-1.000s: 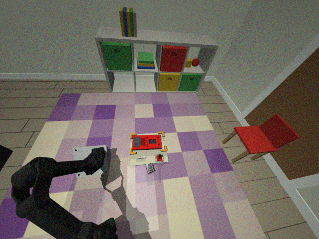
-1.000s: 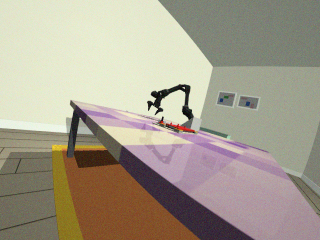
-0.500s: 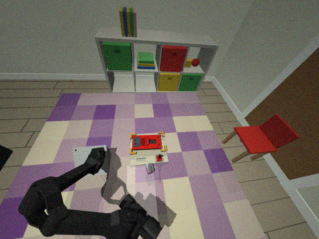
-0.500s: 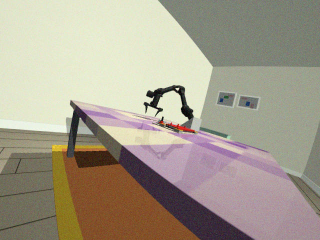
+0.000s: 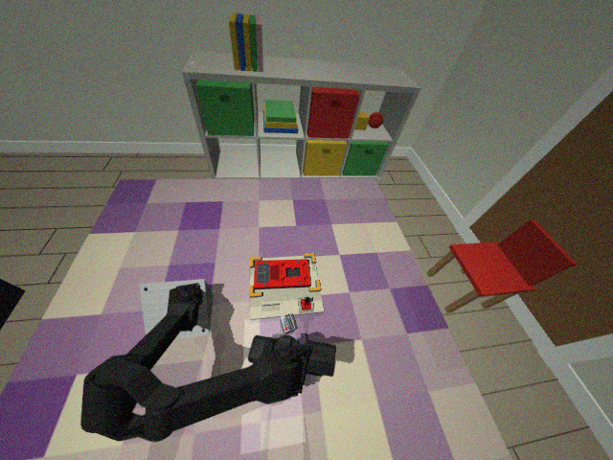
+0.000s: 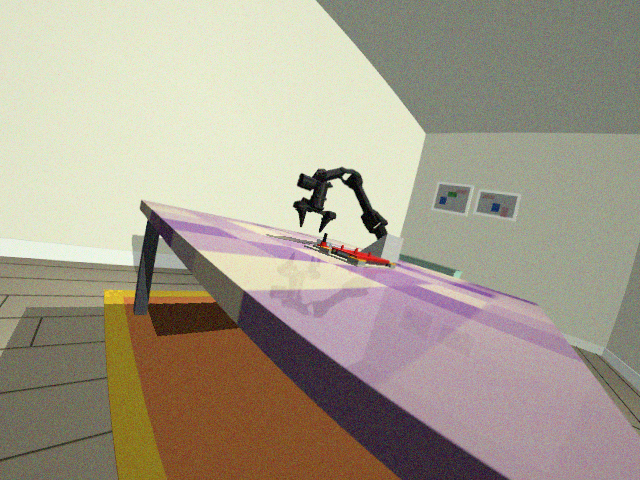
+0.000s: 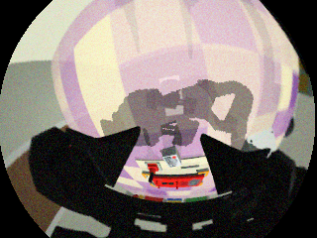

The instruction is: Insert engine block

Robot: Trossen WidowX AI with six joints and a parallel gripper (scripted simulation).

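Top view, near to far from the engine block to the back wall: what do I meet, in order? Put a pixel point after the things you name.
Grey engine block [image 5: 288,323] [image 7: 171,159] → red piece with black knob [image 5: 306,303] [image 6: 324,241] [image 7: 153,169] → red car body [image 5: 277,283] [image 6: 369,256] [image 7: 178,182] → cube shelf unit [image 5: 336,74].

— What is framed between the fingertips?
— A small grey block [image 7: 171,158] is seen between and beyond them, untouched; past it, a red car body [image 7: 179,180] is shown.
— And the gripper [image 7: 170,134]?
— Its fingers are spread wide.
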